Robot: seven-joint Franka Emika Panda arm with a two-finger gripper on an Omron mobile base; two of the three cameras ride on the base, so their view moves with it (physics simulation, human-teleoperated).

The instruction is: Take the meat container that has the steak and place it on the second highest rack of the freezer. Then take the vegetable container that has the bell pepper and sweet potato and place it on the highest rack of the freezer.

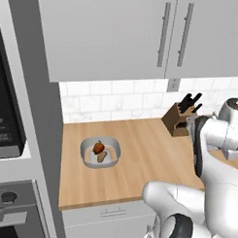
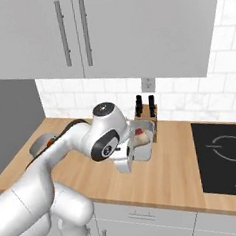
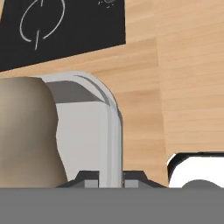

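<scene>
Gripper: the gripper (image 3: 111, 180) is pinched on the rim of the meat container (image 3: 94, 131), one tip on each side of the thin wall; the jaws are nearly together.
Meat container: it sits in front of the knife block (image 2: 145, 108), tipped up on the worktop (image 2: 179, 165) or just clear of it; which, the views do not settle. The steak (image 2: 140, 133) lies inside as a red-pink patch.
Vegetable container: well to the left of the knife block on the worktop, near the tall grey panel (image 1: 42, 137); the bell pepper (image 1: 98, 147) and sweet potato (image 1: 102, 156) lie touching inside it.
Step in hand: judged to be lifting the tray for carrying to the freezer.
Doing it well: keep the tray level so that the steak does not slide; an edge grip lets the far side sag, so move slowly and rise straight before turning.
Edges: the knife block stands just behind the tray, and the hob (image 2: 223, 152) lies to its right.
Open room: bare worktop spreads in front of and left of the knife block; wall cupboards (image 2: 108, 30) hang above, limiting height.
</scene>
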